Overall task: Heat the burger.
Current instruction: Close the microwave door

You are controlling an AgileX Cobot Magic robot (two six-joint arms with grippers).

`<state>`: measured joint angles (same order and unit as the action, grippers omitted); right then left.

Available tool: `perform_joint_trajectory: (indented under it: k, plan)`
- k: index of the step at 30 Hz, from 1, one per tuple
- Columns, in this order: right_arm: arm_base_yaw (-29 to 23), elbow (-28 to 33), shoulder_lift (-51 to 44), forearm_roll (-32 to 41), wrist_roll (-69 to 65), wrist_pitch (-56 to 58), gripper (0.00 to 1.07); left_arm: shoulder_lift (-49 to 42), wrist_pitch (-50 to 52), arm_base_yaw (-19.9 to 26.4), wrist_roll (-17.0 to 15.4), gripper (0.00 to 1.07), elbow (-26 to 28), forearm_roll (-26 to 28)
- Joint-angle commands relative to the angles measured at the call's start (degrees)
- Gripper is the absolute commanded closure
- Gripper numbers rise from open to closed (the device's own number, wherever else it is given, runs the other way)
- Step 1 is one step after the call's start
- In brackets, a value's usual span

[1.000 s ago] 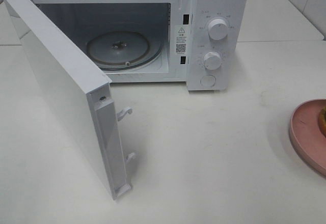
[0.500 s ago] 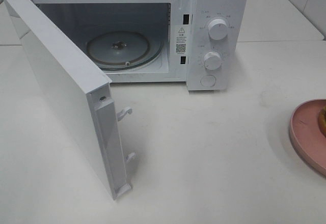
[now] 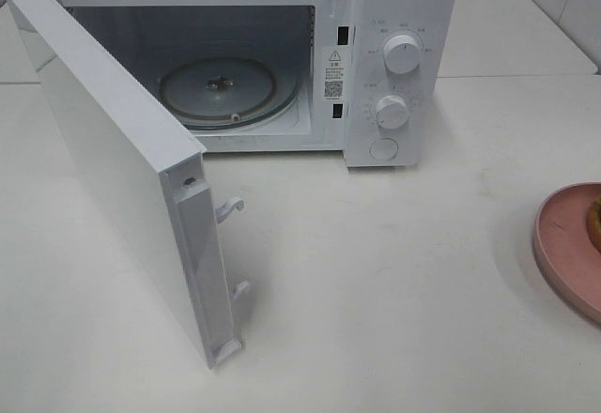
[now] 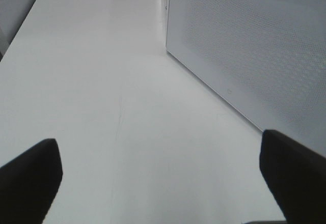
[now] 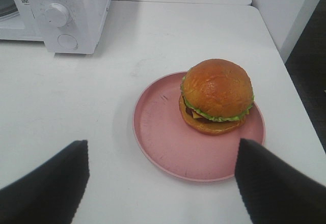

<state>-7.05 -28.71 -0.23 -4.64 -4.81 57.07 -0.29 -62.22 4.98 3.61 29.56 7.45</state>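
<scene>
White tabletop (image 3: 394, 272) holds an open-doored microwave (image 3: 394, 56), with the burger (image 5: 217, 95) on a pink plate (image 5: 168, 137) nearby, both left gripper (image 4: 163, 183) and right gripper (image 5: 160, 188) spread wide, empty.

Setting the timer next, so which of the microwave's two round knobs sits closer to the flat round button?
The lower knob: it sits directly above the round button, while the upper knob is higher up the control panel, near its top.

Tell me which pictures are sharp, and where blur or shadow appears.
Exterior high view: sharp; the round pink plate casts a soft shadow to its left. Right wrist view: the golden-bun burger is sharp, the dark claw fingers blurred. Left wrist view: soft overall; the white perforated microwave door is slightly hazy.
</scene>
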Motion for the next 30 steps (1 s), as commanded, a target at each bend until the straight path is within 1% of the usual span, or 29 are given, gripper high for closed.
perform_joint_trajectory:
  k: [1,5,11,17,19,20,21,22,23,24,25,26,27,28,29,30]
  plan:
    - [0.34,0.11,-1.83,-0.11,0.74,0.06,0.31,-0.29,0.74,0.17,-0.23,0.09,0.0,1.26]
    - [0.34,0.11,-1.83,-0.11,0.74,0.06,0.31,-0.29,0.8,0.17,-0.23,0.09,0.0,2.06]
    - [0.34,0.11,-1.83,-0.11,0.74,0.06,0.31,-0.29,0.97,0.17,-0.23,0.09,0.11,1.6]
    - [0.34,0.11,-1.83,-0.11,0.74,0.06,0.31,0.92,4.07,0.17,-0.11,0.09,2.18,1.72]
    - [0.34,0.11,-1.83,-0.11,0.74,0.06,0.31,3.09,5.5,0.17,0.0,0.14,2.18,1.89]
    - [0.34,0.11,-1.83,-0.11,0.74,0.06,0.31,3.09,5.5,0.17,0.0,0.14,2.18,1.89]
    - [0.34,0.11,-1.83,-0.11,0.74,0.06,0.31,4.53,6.82,0.17,0.0,0.21,2.18,2.23]
    - [0.34,0.11,-1.83,-0.11,0.74,0.06,0.31,4.53,6.82,0.17,0.0,0.21,2.18,2.23]
    - [0.34,0.11,-1.83,-0.11,0.74,0.06,0.31,5.16,7.56,0.17,0.0,0.26,2.18,2.46]
    - [0.34,0.11,-1.83,-0.11,0.74,0.06,0.31,6.59,9.45,0.17,0.0,0.39,2.18,3.32]
    - [0.34,0.11,-1.83,-0.11,0.74,0.06,0.31,6.59,9.45,0.17,0.0,0.39,2.18,3.32]
    - [0.34,0.11,-1.83,-0.11,0.74,0.06,0.31,8.08,11.52,0.17,0.0,0.54,2.18,4.24]
    - [0.34,0.11,-1.83,-0.11,0.74,0.06,0.31,8.77,12.38,0.17,0.0,0.6,2.18,4.47]
    - [0.34,0.11,-1.83,-0.11,0.74,0.06,0.31,8.77,12.38,0.17,0.0,0.6,2.18,4.47]
    - [0.34,0.11,-1.83,-0.11,0.74,0.06,0.31,10.2,14.73,0.17,0.0,0.73,2.06,4.64]
    - [0.34,0.11,-1.83,-0.11,0.74,0.06,0.31,10.2,14.73,0.17,0.0,0.73,2.06,4.64]
